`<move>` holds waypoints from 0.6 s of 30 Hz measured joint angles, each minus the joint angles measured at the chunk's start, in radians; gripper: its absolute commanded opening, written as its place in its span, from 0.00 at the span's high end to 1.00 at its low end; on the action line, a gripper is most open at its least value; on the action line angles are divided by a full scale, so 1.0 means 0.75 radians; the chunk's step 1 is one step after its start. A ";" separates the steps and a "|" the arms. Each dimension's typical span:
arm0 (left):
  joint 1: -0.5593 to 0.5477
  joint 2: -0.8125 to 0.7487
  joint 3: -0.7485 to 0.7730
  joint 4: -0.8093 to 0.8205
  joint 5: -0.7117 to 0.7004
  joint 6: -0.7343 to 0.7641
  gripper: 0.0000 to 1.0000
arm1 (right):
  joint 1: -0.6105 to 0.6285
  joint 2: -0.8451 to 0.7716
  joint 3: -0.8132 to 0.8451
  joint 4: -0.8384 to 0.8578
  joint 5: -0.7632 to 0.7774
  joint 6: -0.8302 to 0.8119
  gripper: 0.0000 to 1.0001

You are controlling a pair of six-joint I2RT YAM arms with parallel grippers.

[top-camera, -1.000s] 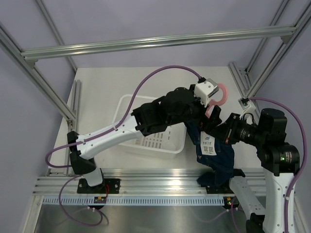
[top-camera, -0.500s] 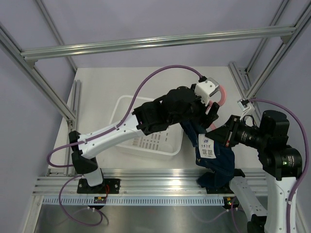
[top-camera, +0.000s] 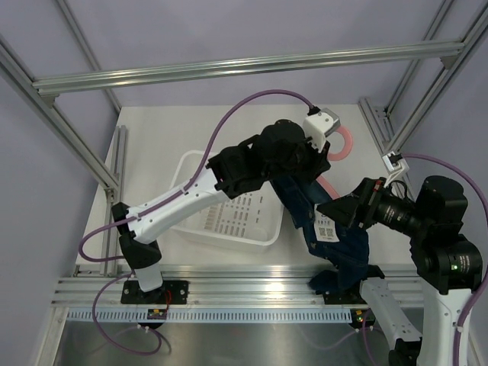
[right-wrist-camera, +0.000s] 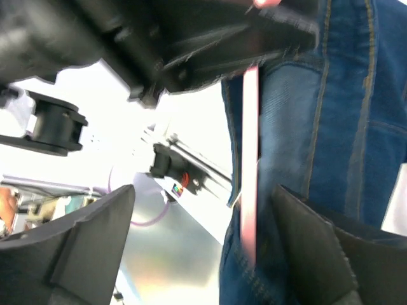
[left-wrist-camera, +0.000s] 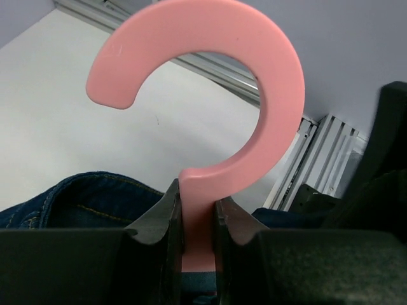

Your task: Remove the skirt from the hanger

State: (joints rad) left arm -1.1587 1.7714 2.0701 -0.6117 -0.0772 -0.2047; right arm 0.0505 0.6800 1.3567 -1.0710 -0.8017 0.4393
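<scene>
Left hand [left-wrist-camera: 198,219] is clenched on the stem of the pink hanger [left-wrist-camera: 273,82], the hook standing clear above its fingers. Below it I see a white counter [top-camera: 160,137] carrying a white bin [top-camera: 191,171], boxed in by aluminium rails [top-camera: 244,67] and pale walls. Right of the bin, the skirt [top-camera: 343,248] hangs on the hanger. My right hand [right-wrist-camera: 205,190] is spread wide, with denim and a hanger arm between its fingers; contact I cannot tell.

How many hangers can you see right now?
1. The pink hanger is held by its neck in the left gripper, over the table's right side, with the skirt hanging from it. No other shows.
</scene>
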 measured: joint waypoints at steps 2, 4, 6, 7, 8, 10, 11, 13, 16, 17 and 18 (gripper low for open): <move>0.054 0.001 0.007 -0.018 0.039 -0.008 1.00 | 0.003 -0.018 -0.001 0.034 0.002 0.009 0.00; 0.106 0.000 0.015 -0.022 0.071 -0.008 1.00 | 0.003 -0.030 -0.008 0.067 -0.006 0.022 0.01; 0.157 0.000 0.034 -0.032 0.105 -0.006 1.00 | 0.003 -0.036 -0.016 0.088 0.006 0.026 0.01; 0.179 0.000 0.045 -0.037 0.116 -0.005 1.00 | 0.003 -0.040 -0.015 0.089 0.021 0.019 0.01; 0.198 0.000 0.061 -0.041 0.132 -0.004 1.00 | 0.003 -0.046 -0.014 0.085 0.044 0.010 0.01; 0.240 -0.003 0.080 -0.030 0.156 -0.008 1.00 | 0.006 -0.065 -0.005 0.064 0.097 -0.024 0.01; 0.260 -0.007 0.084 -0.025 0.166 -0.008 1.00 | 0.012 -0.073 0.005 0.052 0.122 -0.043 0.01; 0.292 -0.015 0.085 -0.020 0.168 -0.011 1.00 | 0.022 -0.083 0.022 0.022 0.149 -0.071 0.01; 0.329 -0.019 0.085 -0.019 0.169 -0.012 1.00 | 0.030 -0.090 0.031 -0.013 0.174 -0.110 0.01; 0.337 -0.019 0.085 -0.019 0.169 -0.012 1.00 | 0.030 -0.091 0.031 -0.024 0.182 -0.121 0.01; 0.343 -0.019 0.085 -0.020 0.169 -0.011 1.00 | 0.030 -0.092 0.031 -0.036 0.190 -0.131 0.01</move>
State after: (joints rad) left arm -0.9012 1.7569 2.1338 -0.6266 0.0494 -0.2131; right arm 0.0731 0.6113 1.3800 -1.0981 -0.6590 0.3412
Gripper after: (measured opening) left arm 0.202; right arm 0.992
